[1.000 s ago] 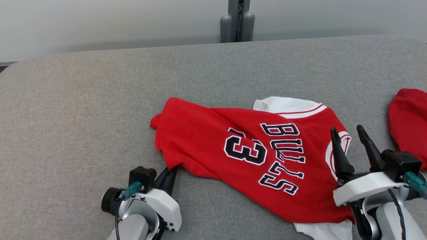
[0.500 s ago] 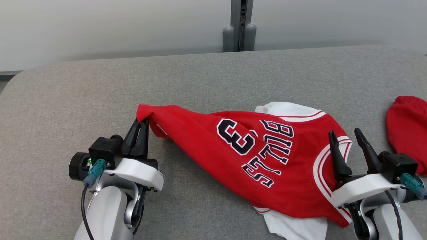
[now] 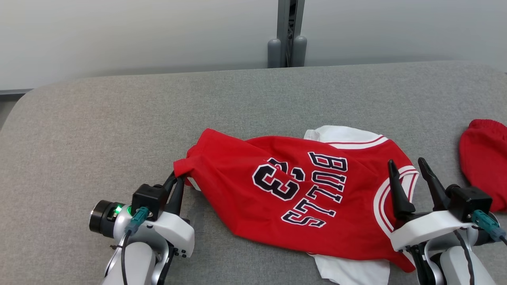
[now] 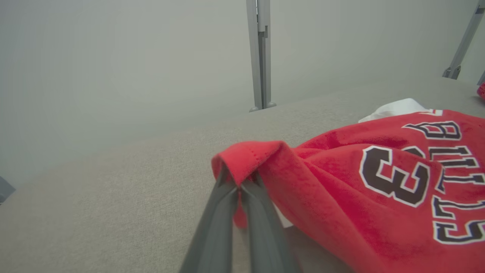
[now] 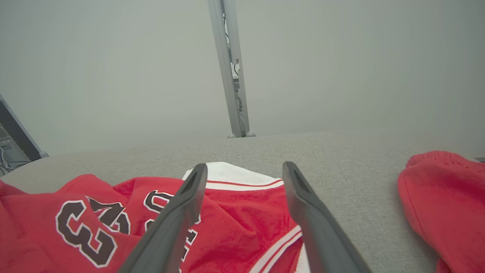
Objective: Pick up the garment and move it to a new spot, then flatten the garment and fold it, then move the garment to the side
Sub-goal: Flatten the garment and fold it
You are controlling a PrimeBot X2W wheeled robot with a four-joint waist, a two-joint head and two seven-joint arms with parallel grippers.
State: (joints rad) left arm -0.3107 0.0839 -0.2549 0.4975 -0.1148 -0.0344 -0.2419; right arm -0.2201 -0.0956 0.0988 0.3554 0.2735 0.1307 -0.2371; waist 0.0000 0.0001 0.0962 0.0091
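The garment [image 3: 301, 198] is a red jersey with white trim, black "BULLS" lettering and the number 23, lying rumpled on the grey padded table [image 3: 119, 126]. My left gripper [image 3: 177, 179] is shut on the jersey's left corner, which is bunched and raised a little off the table. The left wrist view shows that red hem [image 4: 250, 157] draped over the two closed fingertips. My right gripper [image 3: 406, 165] stands open above the jersey's right edge with nothing between its fingers. In the right wrist view the jersey [image 5: 94, 223] lies below and left of the open right gripper [image 5: 245, 167].
A second red cloth item [image 3: 483, 158] lies at the table's right edge, also seen as a red cloth [image 5: 443, 204] in the right wrist view. A grey metal post [image 3: 287, 35] rises behind the table's far edge against a pale wall.
The left gripper, holding the jersey's corner, swung out to the left and has come partly back to the right, leaving the cloth looser and more bunched. The right gripper has stayed open in place.
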